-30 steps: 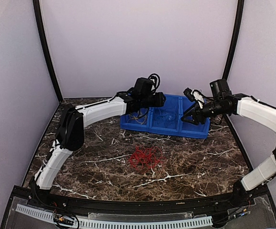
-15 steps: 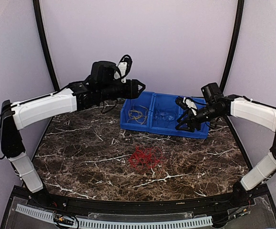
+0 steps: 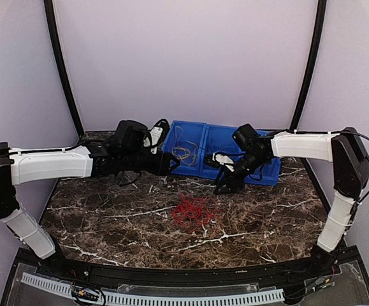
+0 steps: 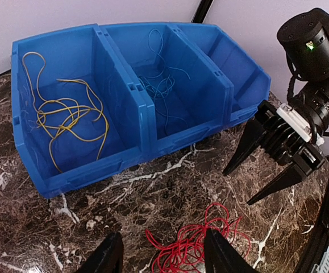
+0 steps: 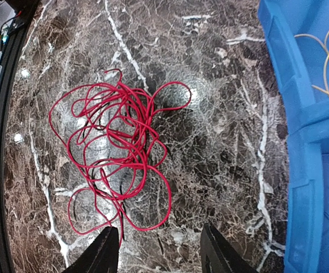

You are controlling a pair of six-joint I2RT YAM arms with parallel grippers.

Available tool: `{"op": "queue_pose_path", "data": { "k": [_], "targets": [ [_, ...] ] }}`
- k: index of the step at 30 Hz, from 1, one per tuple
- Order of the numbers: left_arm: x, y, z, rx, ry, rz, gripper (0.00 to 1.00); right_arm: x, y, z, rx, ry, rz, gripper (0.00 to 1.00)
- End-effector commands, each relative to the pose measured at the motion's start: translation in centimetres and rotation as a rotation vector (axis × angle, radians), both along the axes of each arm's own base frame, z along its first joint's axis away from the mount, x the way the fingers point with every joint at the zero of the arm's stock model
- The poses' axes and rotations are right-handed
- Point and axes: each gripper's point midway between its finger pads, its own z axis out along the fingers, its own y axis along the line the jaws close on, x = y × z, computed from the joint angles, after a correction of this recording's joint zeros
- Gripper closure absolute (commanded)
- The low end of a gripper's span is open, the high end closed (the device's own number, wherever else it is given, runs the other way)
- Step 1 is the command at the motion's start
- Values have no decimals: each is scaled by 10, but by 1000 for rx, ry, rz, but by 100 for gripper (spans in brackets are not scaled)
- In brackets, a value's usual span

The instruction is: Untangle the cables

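3-compartment blue bin [image 4: 96, 170], yellow cables [image 4: 69, 109] left, blue cables [image 4: 161, 85] middle

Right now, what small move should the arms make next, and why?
Probably lower the right end effector onto the red cables and close on an outer loop: it hangs open and empty near them, and they lie tangled on the table.
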Motion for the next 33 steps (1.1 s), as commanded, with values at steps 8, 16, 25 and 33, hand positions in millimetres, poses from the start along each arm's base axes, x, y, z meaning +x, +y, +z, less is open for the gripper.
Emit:
{"op": "queue_pose_path", "data": {
  "k": [8, 16, 25, 33],
  "targets": [
    [-1, -23, -17, -71, 69, -45, 53, -15, 17, -29, -69, 77, 55, 49],
    [-1, -25, -20, -76, 81, -45, 53, -11, 21, -58, -115, 153, 19, 51],
    [-18, -22, -27, -74, 48, -108, 53, -11, 33, -25, -43, 185, 16, 100],
    [-74, -51, -3, -152, -270, -325, 40, -31, 43, 78, 111, 117, 84, 100]
  ]
}}
